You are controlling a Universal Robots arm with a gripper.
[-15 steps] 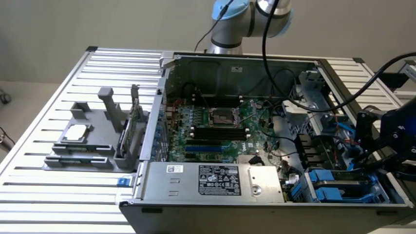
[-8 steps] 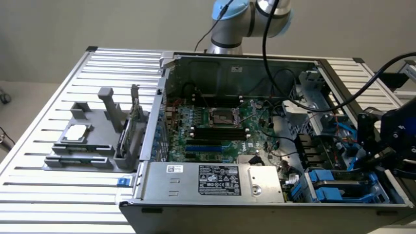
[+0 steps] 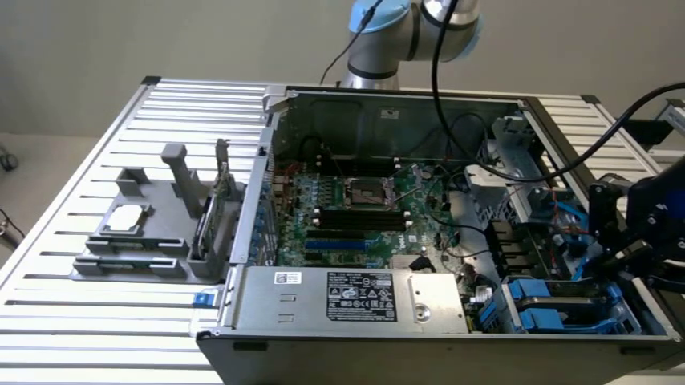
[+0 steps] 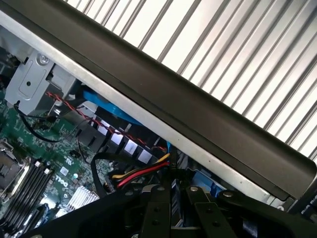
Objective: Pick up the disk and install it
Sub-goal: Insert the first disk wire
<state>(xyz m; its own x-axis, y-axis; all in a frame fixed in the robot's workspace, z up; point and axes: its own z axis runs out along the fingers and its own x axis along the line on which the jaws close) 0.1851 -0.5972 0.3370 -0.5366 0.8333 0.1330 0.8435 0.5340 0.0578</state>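
scene: open case point(image 3: 265, 172) on slatted table point(image 3: 96, 341) | gripper point(image 3: 626, 250): low at the drive bays, exterior view's right, just beside case wall | jaws: clenched on something | disk point(image 3: 559, 310): blue-framed, lying in the corner bay, near the gripper, just beside PSU point(image 3: 364, 297) | wrist view: red-yellow wires point(image 4: 141, 172) near the gripper point(image 4: 172, 201)
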